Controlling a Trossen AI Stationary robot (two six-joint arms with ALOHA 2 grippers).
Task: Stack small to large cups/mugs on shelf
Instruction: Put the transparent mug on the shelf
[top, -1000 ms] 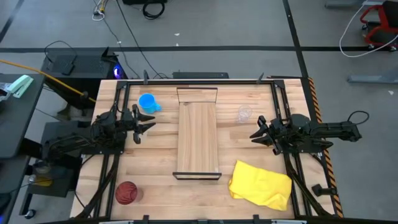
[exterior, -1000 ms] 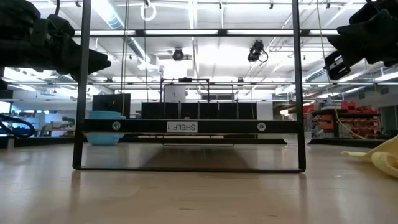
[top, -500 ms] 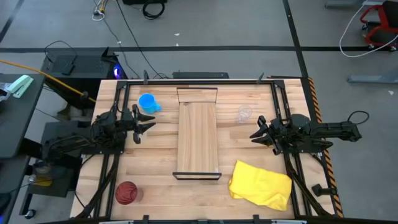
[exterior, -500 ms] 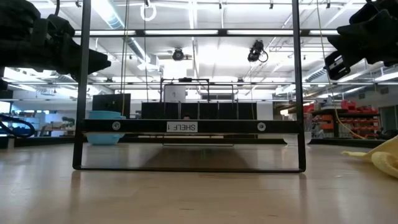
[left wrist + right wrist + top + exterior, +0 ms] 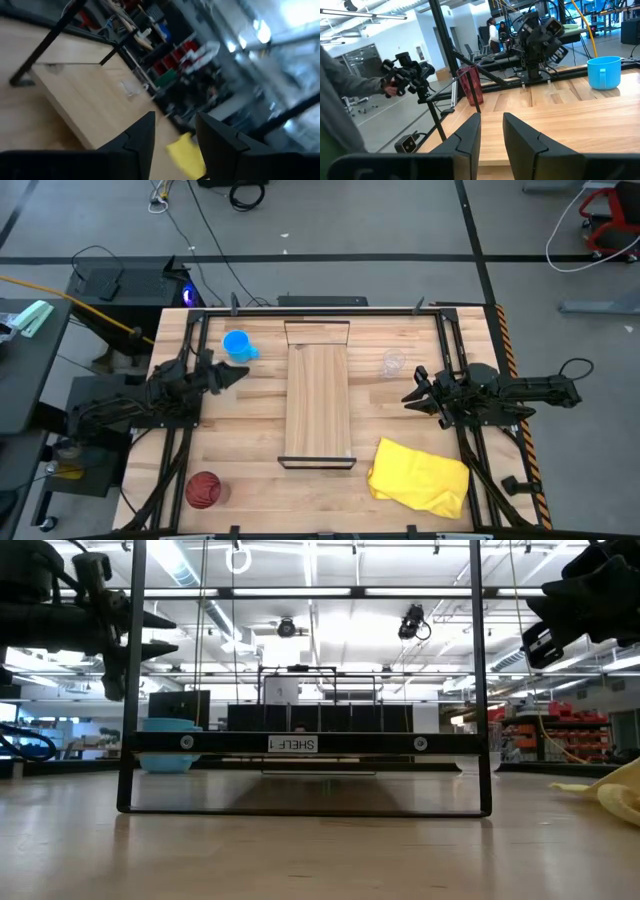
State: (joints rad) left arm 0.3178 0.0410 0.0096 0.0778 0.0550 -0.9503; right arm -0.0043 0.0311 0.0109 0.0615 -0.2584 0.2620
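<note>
My left gripper (image 5: 233, 374): fingers apart, empty, near blue mug (image 5: 238, 345). My right gripper (image 5: 415, 392): fingers apart, empty, beside shelf (image 5: 319, 402).

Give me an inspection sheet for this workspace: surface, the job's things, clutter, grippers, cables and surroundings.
Surface: wooden table inside a black frame.
Job's things: shelf lies mid-table with nothing on it. Blue mug stands left of the shelf's far end, clear cup right of it, dark red cup at the near left corner.
Clutter: yellow cloth crumpled near the shelf's near right end.
Grippers: left gripper open, empty, raised beside the blue mug; right gripper open, empty, just short of the clear cup.
Cables: loose cables on the floor beyond the table.
Surroundings: people stand far back in the right wrist view.
</note>
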